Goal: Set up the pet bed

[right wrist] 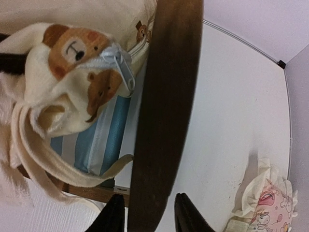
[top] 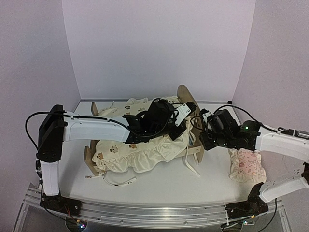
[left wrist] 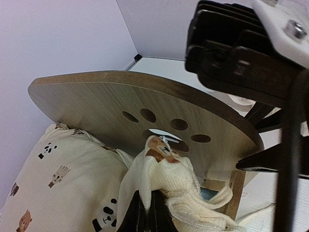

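Centrally, toward the table's (top: pixel 193 189) far edge, sits the pet bed (top: pixel 185 95), slantwise, headboard (left wrist: pixel 145 99) at its far-right end. An animal-print cushion (top: pixel 140 152) is heaped over the frame and spills off the near side. The left gripper (left wrist: pixel 147 215) is pinched tight on a cushion corner just before the paw cutout (left wrist: pixel 164 123). The right gripper (right wrist: pixel 150 212) is parted, straddling the headboard rim, with a slight gap on one side. A pink pillow (top: pixel 247 166) lies by the right edge.

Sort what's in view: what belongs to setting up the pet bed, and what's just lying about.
In the job: pet bed, a wooden frame with a striped base; animal-print cushion draped over it, pinched by the left gripper; right gripper astride the headboard.
Lying about: pink ruffled pillow on the table, far right, untouched.
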